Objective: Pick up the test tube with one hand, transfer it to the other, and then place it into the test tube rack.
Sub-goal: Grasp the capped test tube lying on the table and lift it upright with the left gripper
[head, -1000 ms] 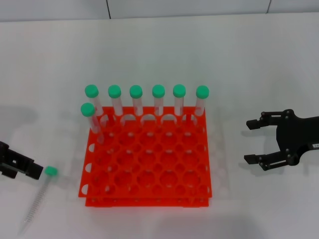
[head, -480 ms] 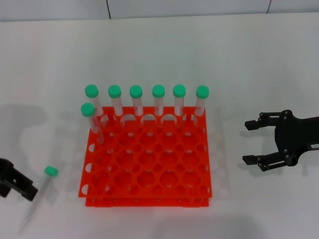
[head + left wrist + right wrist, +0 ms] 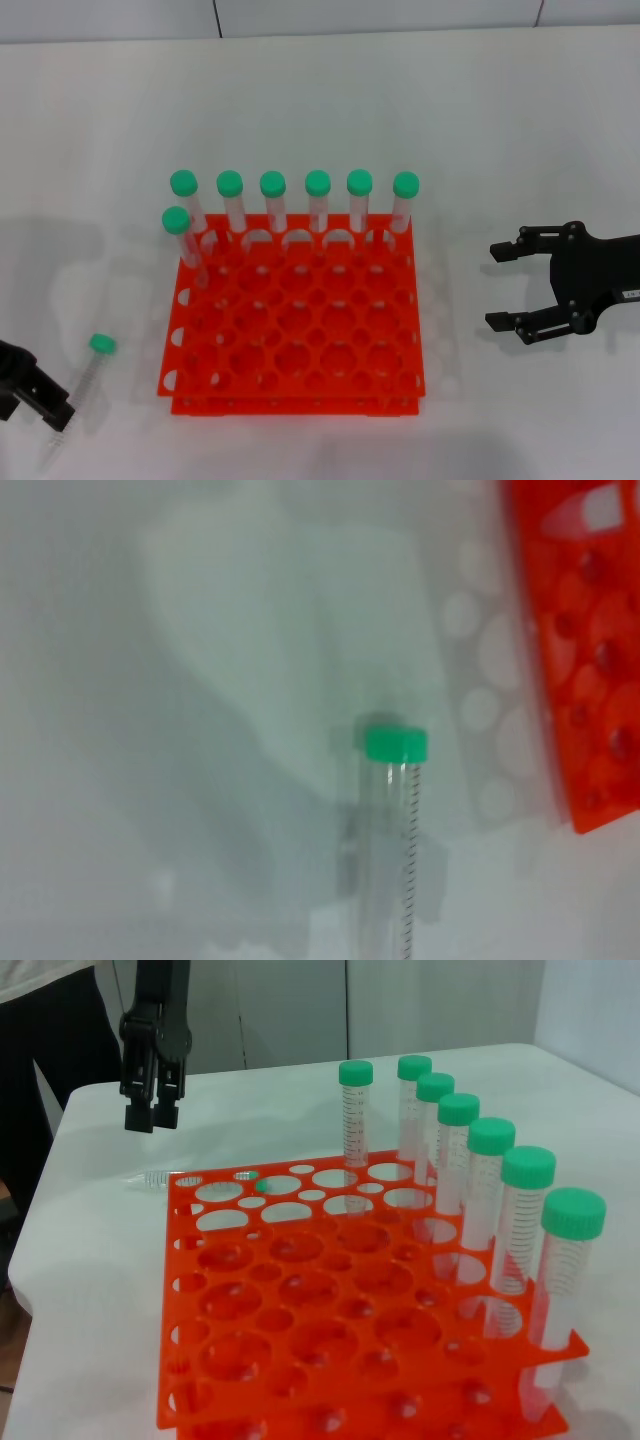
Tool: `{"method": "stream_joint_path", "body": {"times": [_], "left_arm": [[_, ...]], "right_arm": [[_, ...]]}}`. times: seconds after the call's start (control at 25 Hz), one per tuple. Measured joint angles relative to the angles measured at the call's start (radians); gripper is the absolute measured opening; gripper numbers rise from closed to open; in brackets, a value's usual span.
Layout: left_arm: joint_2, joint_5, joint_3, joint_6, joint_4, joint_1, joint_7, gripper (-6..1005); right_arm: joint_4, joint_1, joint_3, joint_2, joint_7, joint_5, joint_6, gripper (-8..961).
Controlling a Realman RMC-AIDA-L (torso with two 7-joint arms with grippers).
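Note:
The test tube (image 3: 84, 385) lies flat on the white table left of the rack, its green cap (image 3: 101, 344) towards the rack; it also shows in the left wrist view (image 3: 385, 860). My left gripper (image 3: 50, 408) hovers at the table's front left, over the tube's lower end, and shows above the tube in the right wrist view (image 3: 152, 1115). The orange-red test tube rack (image 3: 295, 330) stands at the centre. My right gripper (image 3: 505, 285) is open and empty to the right of the rack, its jaws pointing at it.
Several green-capped tubes (image 3: 318, 200) stand upright in the rack's back row, and one more (image 3: 178, 235) in front of its left end in the second row. The rack's other holes hold nothing. White table lies on all sides of the rack.
My left gripper has moved from beside the tube's cap towards the table's front, along the tube. The tube and the right gripper have stayed almost still.

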Motion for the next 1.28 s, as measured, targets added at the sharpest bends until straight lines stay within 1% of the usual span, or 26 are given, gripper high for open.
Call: {"method": "stream_joint_path", "body": {"times": [0.12, 0.2, 0.32, 0.36, 0.4, 0.64, 0.76, 1.28], "left_arm": [[-0.015, 0.05, 0.002, -0.001, -0.004, -0.002, 0.009, 647], [-0.018, 0.059, 0.003, -0.001, -0.007, -0.002, 0.012, 644], [-0.03, 0.089, 0.003, -0.017, -0.032, -0.008, 0.024, 638], [-0.03, 0.089, 0.003, -0.017, -0.032, -0.008, 0.024, 636], [-0.04, 0.138, -0.004, -0.045, -0.065, -0.019, 0.027, 635], [-0.054, 0.162, 0.001, -0.067, -0.137, -0.048, 0.054, 619], [-0.058, 0.167, -0.001, -0.074, -0.141, -0.055, 0.059, 610], [-0.06, 0.169, 0.003, -0.108, -0.17, -0.059, 0.064, 569]], "right_arm": [[0.0, 0.0, 0.0, 0.0, 0.0, 0.0, 0.0, 839], [0.0, 0.004, 0.0, 0.0, 0.0, 0.0, 0.0, 839], [-0.001, 0.007, 0.0, 0.0, 0.0, 0.0, 0.0, 839], [-0.001, 0.007, 0.0, 0.0, 0.0, 0.0, 0.0, 839], [-0.001, 0.008, 0.0, 0.0, 0.0, 0.0, 0.0, 839], [-0.001, 0.01, 0.0, 0.0, 0.0, 0.0, 0.0, 839], [-0.001, 0.011, 0.0, 0.0, 0.0, 0.0, 0.0, 839], [0.002, 0.011, -0.012, 0.0, 0.003, -0.001, 0.001, 839]]}}
